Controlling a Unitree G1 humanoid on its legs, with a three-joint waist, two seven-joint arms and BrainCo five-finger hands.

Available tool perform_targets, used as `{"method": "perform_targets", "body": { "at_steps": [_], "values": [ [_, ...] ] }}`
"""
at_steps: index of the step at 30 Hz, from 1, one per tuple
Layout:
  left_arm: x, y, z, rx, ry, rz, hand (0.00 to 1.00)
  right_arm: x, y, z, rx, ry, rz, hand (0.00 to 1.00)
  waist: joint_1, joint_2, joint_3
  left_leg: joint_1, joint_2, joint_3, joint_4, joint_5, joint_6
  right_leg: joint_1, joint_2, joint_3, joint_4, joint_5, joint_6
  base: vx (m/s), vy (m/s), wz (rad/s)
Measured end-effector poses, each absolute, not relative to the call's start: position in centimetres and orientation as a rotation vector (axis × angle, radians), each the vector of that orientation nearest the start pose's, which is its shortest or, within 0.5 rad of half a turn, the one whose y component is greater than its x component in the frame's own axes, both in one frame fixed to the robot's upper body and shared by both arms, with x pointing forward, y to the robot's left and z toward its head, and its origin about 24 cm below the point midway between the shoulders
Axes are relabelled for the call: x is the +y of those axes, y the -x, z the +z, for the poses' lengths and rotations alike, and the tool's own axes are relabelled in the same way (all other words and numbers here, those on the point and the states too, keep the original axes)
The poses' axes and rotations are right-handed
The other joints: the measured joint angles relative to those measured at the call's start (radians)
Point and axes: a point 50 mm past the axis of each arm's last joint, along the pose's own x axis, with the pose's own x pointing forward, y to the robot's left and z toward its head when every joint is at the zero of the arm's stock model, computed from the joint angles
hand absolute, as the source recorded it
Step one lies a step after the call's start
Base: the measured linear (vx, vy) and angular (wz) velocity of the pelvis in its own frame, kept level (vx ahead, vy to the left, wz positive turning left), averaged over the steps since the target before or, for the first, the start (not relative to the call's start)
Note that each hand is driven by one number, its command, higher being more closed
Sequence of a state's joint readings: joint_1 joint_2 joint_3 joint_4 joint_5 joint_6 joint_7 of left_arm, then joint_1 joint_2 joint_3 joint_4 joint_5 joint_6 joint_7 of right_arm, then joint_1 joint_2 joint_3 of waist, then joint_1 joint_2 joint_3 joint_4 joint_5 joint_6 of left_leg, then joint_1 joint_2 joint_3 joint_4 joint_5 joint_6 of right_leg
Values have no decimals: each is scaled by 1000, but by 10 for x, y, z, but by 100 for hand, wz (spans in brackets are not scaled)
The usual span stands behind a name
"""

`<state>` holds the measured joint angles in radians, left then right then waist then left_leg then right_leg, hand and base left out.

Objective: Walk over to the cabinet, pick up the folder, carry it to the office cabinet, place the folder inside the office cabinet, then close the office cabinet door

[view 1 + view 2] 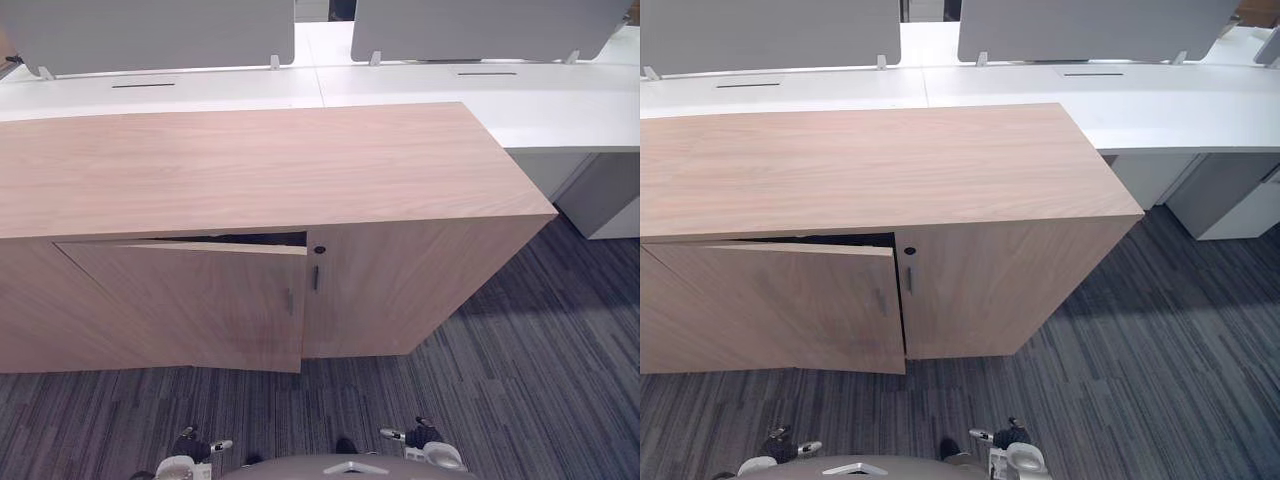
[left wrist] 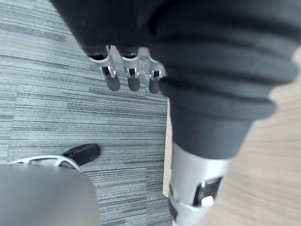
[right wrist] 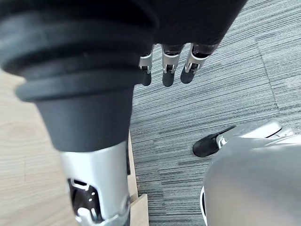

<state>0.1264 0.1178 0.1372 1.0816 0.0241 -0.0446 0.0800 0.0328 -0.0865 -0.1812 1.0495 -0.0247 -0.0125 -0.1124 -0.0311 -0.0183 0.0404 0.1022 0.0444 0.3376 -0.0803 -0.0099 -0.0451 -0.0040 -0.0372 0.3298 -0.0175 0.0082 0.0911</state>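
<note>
Straight ahead of you stands the wooden cabinet [image 1: 250, 165] on the striped grey carpet [image 1: 520, 380], its bare top seen from above. Its left door [image 1: 200, 300] is ajar: the free edge stands out from the front, and a dark gap [image 1: 250, 239] shows along the door's top. The right door [image 1: 390, 290] sits flush, with a slim handle [image 1: 316, 278] and a round lock [image 1: 319, 249] at its inner edge. Where the folder lies, you cannot tell; the gap is too dark to see into.

Your left hand [image 2: 133, 81] hangs low above the carpet, fingers straight and loose, holding nothing. Your right hand [image 3: 168, 75] hangs the same way on the other side, fingers relaxed and empty. Both are well short of the doors in the head views.

Behind the cabinet run white desks [image 1: 560, 105] with grey screens [image 1: 150, 30] standing on them.
</note>
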Motion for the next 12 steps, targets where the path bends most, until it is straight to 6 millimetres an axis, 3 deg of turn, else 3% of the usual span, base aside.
{"method": "perform_targets", "body": {
  "at_steps": [6, 12],
  "values": [
    [221, -62, -164, 1169, -78, 305, 0, -210, -110, -156, 1084, 63, -304, 0, 21, -10, 8, 21, -1, 20, 0, -18, -5, 1, 7, 14, -4, 10, -4, -14, -20, -20],
    [220, -62, -164, 1169, -69, 312, 0, -213, -106, -157, 1097, 42, -334, 0, 22, -12, 10, 30, 4, 14, 1, -20, -5, 12, 4, -53, -26, 17, -14, 5, -31, -2]
  ]
}}
